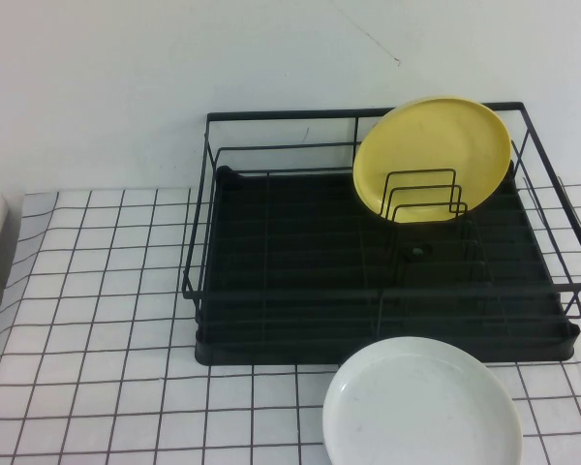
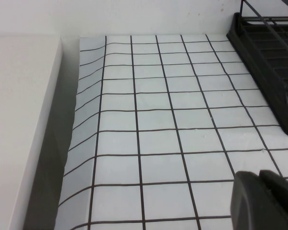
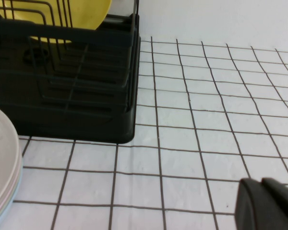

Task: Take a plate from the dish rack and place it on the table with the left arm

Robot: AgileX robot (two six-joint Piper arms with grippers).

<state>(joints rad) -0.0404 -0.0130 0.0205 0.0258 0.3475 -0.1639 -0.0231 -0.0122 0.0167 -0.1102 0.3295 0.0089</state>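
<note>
The yellow plate (image 1: 433,155) stands upright at the back right of the black dish rack (image 1: 290,271), leaning on the wire dividers (image 1: 424,199). It also shows in the right wrist view (image 3: 81,14) inside the rack (image 3: 86,110). Neither arm shows in the high view. My left gripper (image 2: 259,175) is shut and empty, low over the grid cloth (image 2: 158,134) to the left of the rack (image 2: 273,72). My right gripper (image 3: 260,181) is shut and empty over the cloth (image 3: 206,120) to the right of the rack.
A stack of plates, a white one on top, lies flat on the table (image 1: 97,320) in front of the rack's right half, also in the right wrist view (image 3: 2,163). The cloth's left edge hangs down beside a white ledge (image 2: 19,120). A white wall stands behind.
</note>
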